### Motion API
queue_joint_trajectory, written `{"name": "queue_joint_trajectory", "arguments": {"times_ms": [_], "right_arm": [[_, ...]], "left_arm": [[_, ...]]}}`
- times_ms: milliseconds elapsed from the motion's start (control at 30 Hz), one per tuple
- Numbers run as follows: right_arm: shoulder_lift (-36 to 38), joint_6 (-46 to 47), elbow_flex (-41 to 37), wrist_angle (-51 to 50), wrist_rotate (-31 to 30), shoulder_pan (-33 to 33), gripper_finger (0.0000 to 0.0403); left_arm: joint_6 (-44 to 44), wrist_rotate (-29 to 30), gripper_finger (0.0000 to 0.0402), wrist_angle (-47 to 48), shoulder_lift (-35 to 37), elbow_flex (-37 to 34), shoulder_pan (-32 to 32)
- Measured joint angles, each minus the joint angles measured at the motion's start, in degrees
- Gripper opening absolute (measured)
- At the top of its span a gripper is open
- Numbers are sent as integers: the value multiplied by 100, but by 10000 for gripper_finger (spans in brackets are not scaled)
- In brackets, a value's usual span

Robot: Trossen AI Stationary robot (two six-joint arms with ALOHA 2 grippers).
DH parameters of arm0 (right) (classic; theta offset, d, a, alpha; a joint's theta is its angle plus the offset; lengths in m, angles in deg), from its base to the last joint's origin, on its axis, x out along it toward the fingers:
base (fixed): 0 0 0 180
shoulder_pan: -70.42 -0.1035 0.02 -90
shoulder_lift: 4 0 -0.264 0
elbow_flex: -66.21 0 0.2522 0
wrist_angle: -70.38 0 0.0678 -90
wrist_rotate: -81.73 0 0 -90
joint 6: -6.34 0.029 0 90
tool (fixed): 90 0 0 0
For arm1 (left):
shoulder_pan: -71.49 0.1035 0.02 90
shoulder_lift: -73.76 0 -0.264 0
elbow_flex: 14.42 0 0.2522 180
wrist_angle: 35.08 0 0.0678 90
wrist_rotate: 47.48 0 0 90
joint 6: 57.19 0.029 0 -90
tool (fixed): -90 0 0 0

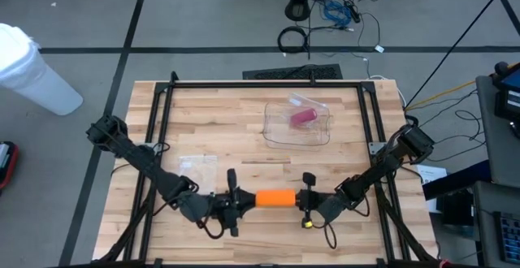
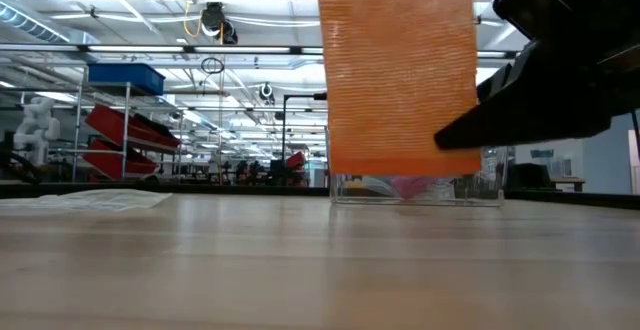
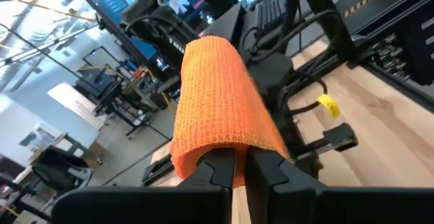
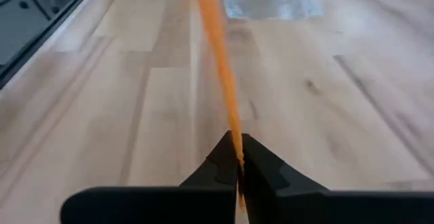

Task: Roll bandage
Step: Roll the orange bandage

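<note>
Inspection at the wooden table (image 1: 244,105), taken left to right across the overhead view.

At about 9 o'clock off the table stands a white cylindrical container (image 1: 32,69) on the floor.

The left arm enters from the 9 o'clock side and reaches to the near edge at roughly 7 o'clock. The left gripper (image 1: 236,201) is pinched closed on one end of the orange bandage (image 1: 275,198); its own wrist camera shows both fingers (image 3: 213,173) pressed together on the fabric, with the bandage (image 3: 220,102) running away from them toward the other arm. A clear plastic wrapper (image 1: 197,164) lies flat on the table just behind this gripper.

The orange bandage is a flat strip stretched between the two grippers at 6 o'clock, near the front edge. In the table-level view it hangs as a broad orange sheet (image 2: 400,70), its lower edge clear of the table surface.

The right gripper (image 1: 309,199) is likewise clamped tight on the opposite end of the strip; its wrist camera shows the fingers (image 4: 220,166) closed on the bandage (image 4: 217,54), seen edge-on. The right arm comes in from the 3 o'clock side.

At about 1 o'clock sits a clear plastic tray (image 1: 276,134) holding a pink roll (image 1: 302,118), well apart from both grippers.
</note>
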Motion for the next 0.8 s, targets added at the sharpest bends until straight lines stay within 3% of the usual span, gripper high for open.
{"name": "queue_joint_trajectory", "arguments": {"times_ms": [400, 600, 800], "right_arm": [[0, 212, 0, 323, 669, -226, 9], [0, 283, 0, 624, 563, -562, 81], [0, 673, 0, 737, -80, -934, 168]], "left_arm": [[-319, -23, 13, 919, 2, 17, 210], [-466, -28, 13, 1160, 2, 17, 278], [-468, -42, 13, 1189, 2, 17, 278]]}}
